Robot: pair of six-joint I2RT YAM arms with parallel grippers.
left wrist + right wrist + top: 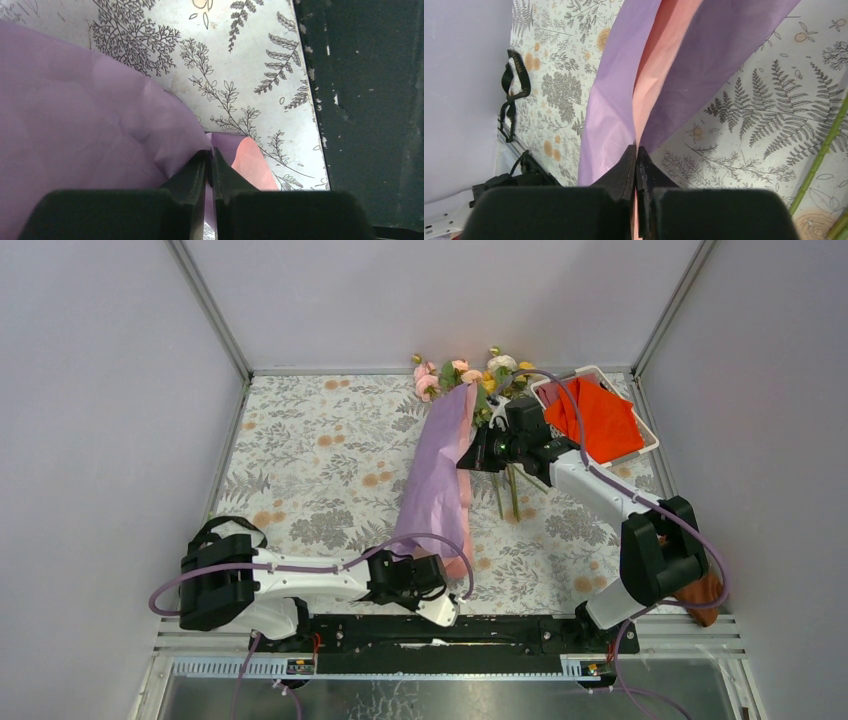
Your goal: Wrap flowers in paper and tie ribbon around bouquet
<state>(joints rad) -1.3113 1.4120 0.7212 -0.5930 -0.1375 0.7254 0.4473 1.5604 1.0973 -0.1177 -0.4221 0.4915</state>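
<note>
The paper [440, 480] lies as a long folded strip down the middle of the table, lilac outside with pale pink showing inside. My left gripper [447, 577] is shut on its near end; the left wrist view shows the paper [75, 115] pinched between the closed fingers [210, 152]. My right gripper [466, 461] is shut on the far right edge, where the lilac and pink layers of paper [624, 90] meet the closed tips [636, 148]. The flowers [465, 375] lie at the paper's far end, their stems [512, 490] bare on the table. A black ribbon [516, 75] lies looped by the left wall.
A white tray [650, 446] at the back right holds an orange-red cloth [600, 420]. A brown cloth [702, 598] sits by the right arm's base. A green stem [824, 145] runs just right of my right gripper. Grey walls close in three sides of the floral-printed table.
</note>
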